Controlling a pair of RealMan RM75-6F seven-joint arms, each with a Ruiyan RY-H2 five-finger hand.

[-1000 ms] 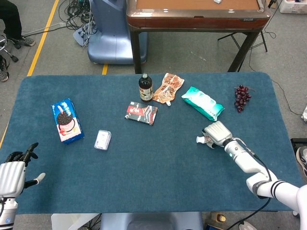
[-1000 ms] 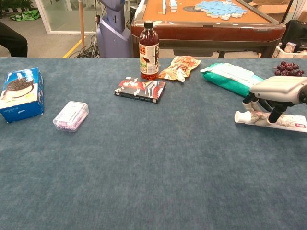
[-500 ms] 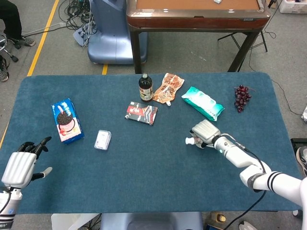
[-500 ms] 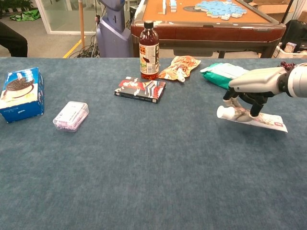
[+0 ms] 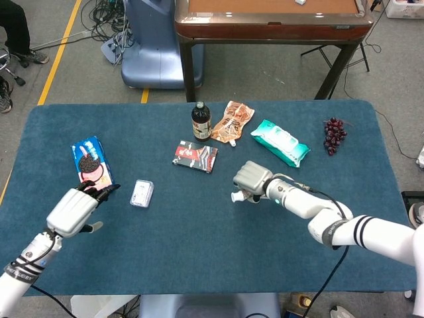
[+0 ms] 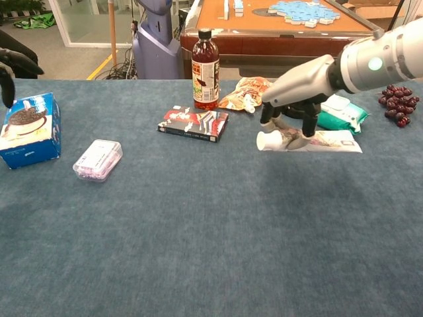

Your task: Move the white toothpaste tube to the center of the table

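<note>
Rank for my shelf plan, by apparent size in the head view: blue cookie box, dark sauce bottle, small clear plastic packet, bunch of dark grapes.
1. Blue cookie box
2. Dark sauce bottle and bunch of dark grapes: too alike to rank
3. Small clear plastic packet

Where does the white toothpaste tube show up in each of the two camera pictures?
Head view: the white toothpaste tube peeks out, cap first, from under the right robot hand, a little right of the table's middle.
Chest view: the tube lies lengthwise under that robot hand, right of centre.
Shared landmark: the brown bottle, beyond the tube and to its left.
</note>
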